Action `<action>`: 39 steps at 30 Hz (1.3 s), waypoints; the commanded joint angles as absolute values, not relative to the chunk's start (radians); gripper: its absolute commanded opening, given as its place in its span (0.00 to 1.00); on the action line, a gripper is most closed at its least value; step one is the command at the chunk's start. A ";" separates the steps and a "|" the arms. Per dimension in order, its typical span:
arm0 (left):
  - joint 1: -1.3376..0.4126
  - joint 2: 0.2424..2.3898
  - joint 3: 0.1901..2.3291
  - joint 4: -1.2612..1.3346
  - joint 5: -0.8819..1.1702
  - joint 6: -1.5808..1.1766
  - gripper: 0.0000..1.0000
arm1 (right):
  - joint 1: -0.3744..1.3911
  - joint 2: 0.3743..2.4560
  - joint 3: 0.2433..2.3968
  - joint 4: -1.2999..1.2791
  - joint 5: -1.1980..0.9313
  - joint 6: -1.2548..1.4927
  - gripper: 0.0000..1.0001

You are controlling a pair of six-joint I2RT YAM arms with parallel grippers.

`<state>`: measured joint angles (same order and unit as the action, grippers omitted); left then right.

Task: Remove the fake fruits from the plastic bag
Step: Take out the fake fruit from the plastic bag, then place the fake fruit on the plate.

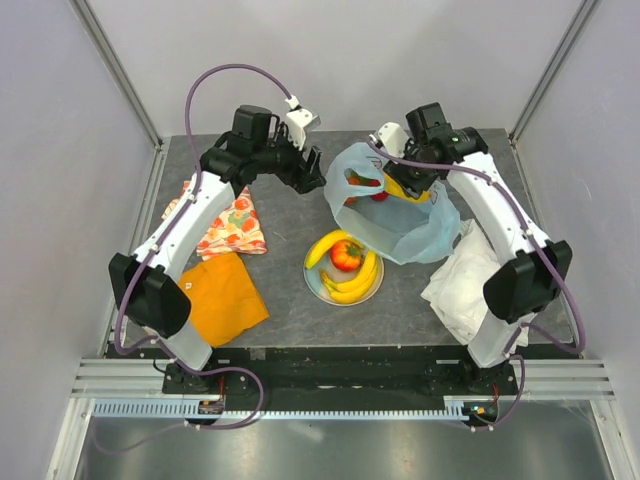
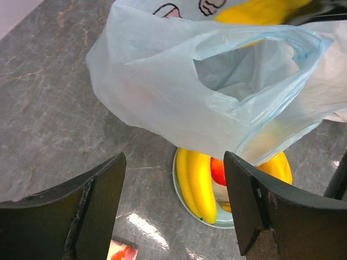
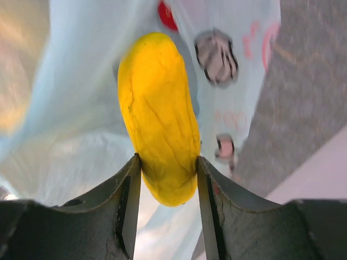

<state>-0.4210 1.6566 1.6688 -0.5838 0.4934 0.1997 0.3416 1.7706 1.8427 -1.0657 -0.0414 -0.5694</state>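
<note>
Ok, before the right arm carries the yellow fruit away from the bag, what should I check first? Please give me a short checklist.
1. Right gripper shut on the yellow fruit: ok, it presses both sides.
2. Yellow fruit free of the plastic bag: cannot tell, the film lies right behind it.
3. Left gripper steadying the bag: not ok, it is open with nothing in it.
4. Free spot on the plate: cannot tell, bananas and a red apple cover most of it.
5. Bag empty: not ok, a red fruit shows inside.
</note>
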 commanded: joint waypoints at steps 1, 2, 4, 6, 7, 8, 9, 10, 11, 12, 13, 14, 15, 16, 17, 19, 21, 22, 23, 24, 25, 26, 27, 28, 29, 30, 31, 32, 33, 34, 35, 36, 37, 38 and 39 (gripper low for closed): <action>-0.408 1.550 1.666 -0.554 0.384 0.149 0.80 | 0.345 1.704 1.793 -1.258 0.161 -0.423 0.25; -0.405 1.534 1.654 -0.555 0.371 0.121 0.80 | 0.345 1.683 1.770 -1.253 0.208 -0.429 0.25; -0.399 1.468 1.596 -0.552 0.335 0.097 0.82 | 0.345 1.608 1.766 -1.256 0.161 -0.443 0.24; -0.396 1.416 1.551 -0.554 0.309 0.077 0.84 | 0.347 1.545 1.833 -1.313 -0.031 -0.462 0.22; -0.387 1.392 1.507 -0.554 0.299 0.072 0.84 | 0.360 1.528 1.860 -1.333 -0.098 -0.454 0.21; -0.380 1.340 1.485 -0.554 0.293 0.071 0.85 | 0.376 1.517 1.903 -1.362 -0.224 -0.425 0.21; -0.364 1.318 1.448 -0.554 0.290 0.071 0.85 | 0.424 1.503 1.916 -1.368 -0.271 -0.396 0.20; -0.353 1.296 1.431 -0.555 0.291 0.071 0.85 | 0.457 1.499 1.917 -1.370 -0.313 -0.368 0.20; -0.341 1.264 1.418 -0.554 0.296 0.069 0.85 | 0.491 1.496 1.896 -1.358 -0.358 -0.321 0.20; -0.315 1.250 1.405 -0.555 0.301 0.069 0.85 | 0.565 1.483 1.872 -1.342 -0.412 -0.316 0.20; -0.301 1.237 1.387 -0.558 0.307 0.058 0.85 | 0.610 1.479 1.846 -1.330 -0.425 -0.328 0.20; -0.284 1.215 1.381 -0.563 0.330 0.049 0.85 | 0.652 1.477 1.804 -1.319 -0.423 -0.360 0.21; -0.255 1.204 1.375 -0.564 0.343 0.045 0.85 | 0.743 1.486 1.789 -1.316 -0.375 -0.409 0.21; -0.242 1.194 1.370 -0.566 0.357 0.040 0.85 | 0.782 1.497 1.778 -1.306 -0.350 -0.440 0.21; -0.230 1.171 1.367 -0.568 0.374 0.040 0.85 | 0.819 1.521 1.763 -1.292 -0.327 -0.465 0.21; -0.193 1.152 1.365 -0.577 0.396 0.032 0.85 | 0.896 1.549 1.746 -1.209 -0.205 -0.479 0.20; -0.155 1.125 1.367 -0.587 0.434 0.029 0.85 | 0.913 1.646 1.790 -1.193 -0.173 -0.448 0.17; -0.146 1.117 1.367 -0.591 0.443 0.026 0.85 | 0.913 1.679 1.814 -1.187 -0.175 -0.421 0.17; -0.141 1.108 1.365 -0.594 0.455 0.028 0.85 | 0.914 1.724 1.834 -1.171 -0.167 -0.413 0.17; -0.140 1.088 1.356 -0.595 0.462 0.032 0.85 | 0.916 1.738 1.832 -1.148 -0.147 -0.410 0.17; -0.140 1.080 1.350 -0.597 0.468 0.043 0.84 | 0.917 1.753 1.832 -1.119 -0.103 -0.420 0.17; -0.140 1.072 1.344 -0.598 0.480 0.044 0.84 | 0.917 1.787 1.838 -1.111 -0.086 -0.429 0.17; -0.140 1.065 1.329 -0.595 0.486 0.046 0.84 | 0.917 1.804 1.844 -1.106 -0.065 -0.436 0.17; -0.138 1.051 1.322 -0.595 0.492 0.043 0.84 | 0.917 1.819 1.845 -1.094 -0.045 -0.440 0.17; -0.138 1.045 1.315 -0.595 0.505 0.040 0.84 | 0.917 1.845 1.848 -1.088 -0.025 -0.443 0.17; -0.137 1.037 1.299 -0.594 0.512 0.037 0.84 | 0.919 1.856 1.850 -1.085 -0.020 -0.443 0.17; -0.137 1.023 1.290 -0.589 0.518 0.038 0.84 | 0.917 1.867 1.848 -1.078 -0.015 -0.440 0.17; -0.135 1.017 1.279 -0.588 0.525 0.041 0.84 | 0.922 1.885 1.844 -1.074 -0.006 -0.434 0.17; -0.135 1.011 1.263 -0.584 0.525 0.043 0.84 | 0.925 1.894 1.839 -1.071 0.018 -0.434 0.17; -0.135 1.006 1.256 -0.583 0.525 0.043 0.84 | 0.930 1.904 1.835 -1.068 0.032 -0.434 0.16; -0.135 0.999 1.252 -0.581 0.525 0.044 0.84 | 0.928 1.919 1.829 -1.069 0.038 -0.433 0.17; -0.135 0.996 1.243 -0.580 0.528 0.044 0.84 | 0.930 1.924 1.824 -1.072 0.049 -0.433 0.16; -0.135 0.994 1.239 -0.578 0.531 0.043 0.84 | 0.930 1.927 1.809 -1.069 0.052 -0.431 0.16; -0.135 0.991 1.236 -0.577 0.535 0.041 0.83 | 0.931 1.930 1.799 -1.072 0.057 -0.428 0.16; -0.135 0.991 1.233 -0.574 0.538 0.041 0.83 | 0.933 1.928 1.787 -1.074 0.060 -0.423 0.17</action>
